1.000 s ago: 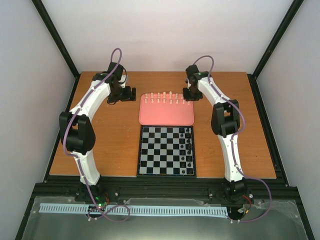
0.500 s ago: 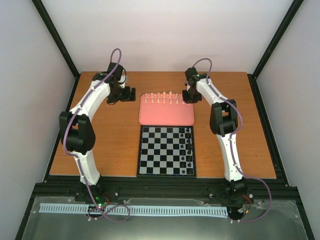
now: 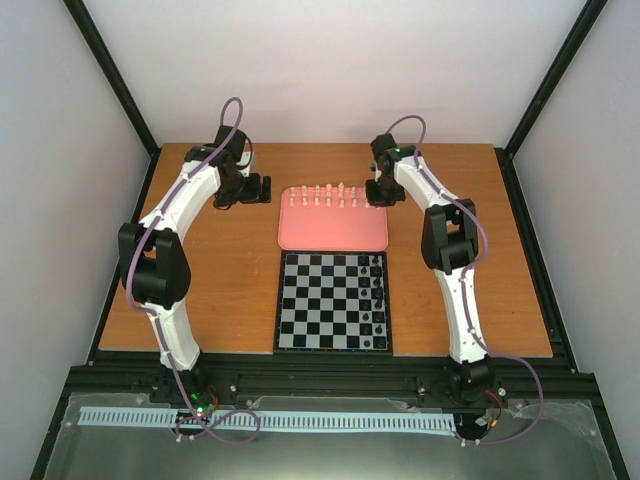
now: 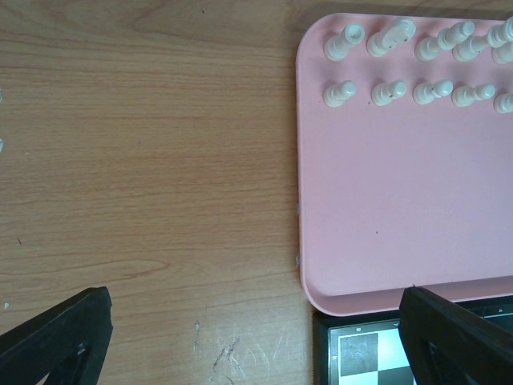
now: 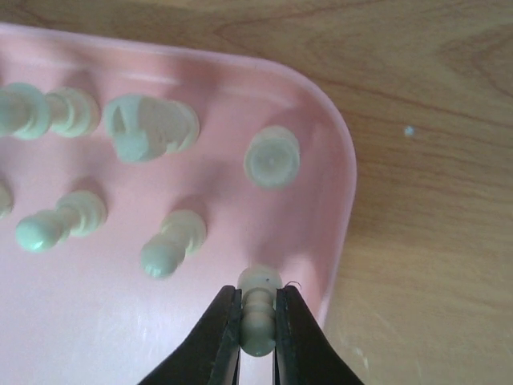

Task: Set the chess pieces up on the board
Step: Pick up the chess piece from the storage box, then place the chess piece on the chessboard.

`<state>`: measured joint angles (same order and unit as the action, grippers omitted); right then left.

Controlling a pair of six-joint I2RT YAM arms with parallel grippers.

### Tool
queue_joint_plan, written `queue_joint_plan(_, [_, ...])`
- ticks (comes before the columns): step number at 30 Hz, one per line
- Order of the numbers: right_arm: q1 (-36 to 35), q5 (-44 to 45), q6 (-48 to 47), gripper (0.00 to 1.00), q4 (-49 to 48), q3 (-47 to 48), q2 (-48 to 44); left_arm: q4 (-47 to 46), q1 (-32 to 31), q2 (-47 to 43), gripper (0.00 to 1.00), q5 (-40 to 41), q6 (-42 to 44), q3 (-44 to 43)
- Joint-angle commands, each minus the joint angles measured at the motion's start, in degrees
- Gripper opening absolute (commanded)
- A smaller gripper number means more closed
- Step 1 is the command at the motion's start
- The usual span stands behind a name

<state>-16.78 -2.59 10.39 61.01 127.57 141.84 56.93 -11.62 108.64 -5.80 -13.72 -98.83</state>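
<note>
Right gripper (image 5: 258, 330) clamps pawn (image 5: 259, 314) at frame bottom; lift straight, clearing tray (image 5: 341, 184) rim (left gripper (image 4: 250, 321) jaws apart).

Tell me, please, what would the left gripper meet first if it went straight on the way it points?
Probably the brown wooden table, just beside the flat pink rounded-corner tray: the open left gripper points down at it. Its tray-side finger might touch the tray's near corner first; depth is unclear.

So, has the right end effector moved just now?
Yes: the right end effector shifted slightly left, over the pink tray's far-right corner, gripping a pawn.
</note>
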Motion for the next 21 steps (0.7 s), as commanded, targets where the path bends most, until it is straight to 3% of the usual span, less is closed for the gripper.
queue_joint_plan(1, [-0.35,0.57,0.77,0.03,0.54,-2.9,-9.05,-0.53,0.28,0.34,1.0,-0.23,-1.05,-0.15])
queue_joint_plan(10, [-9.95,1.14,1.14,0.03,1.18,-11.7,-19.86,-1.19,0.98,-1.36,1.0,-0.37,-2.54,1.8])
queue_joint_plan(15, [-20.16,0.19,1.75,0.03,0.64,-12.23,-19.91,-1.74,2.55,-3.54,1.0,-1.29,-3.88,5.29])
queue_joint_plan(21, [-24.64,-3.75,3.42,0.03,-2.11,-13.96,-18.4,-3.16,4.7,-7.29,1.0,-1.91,-5.06,10.3])
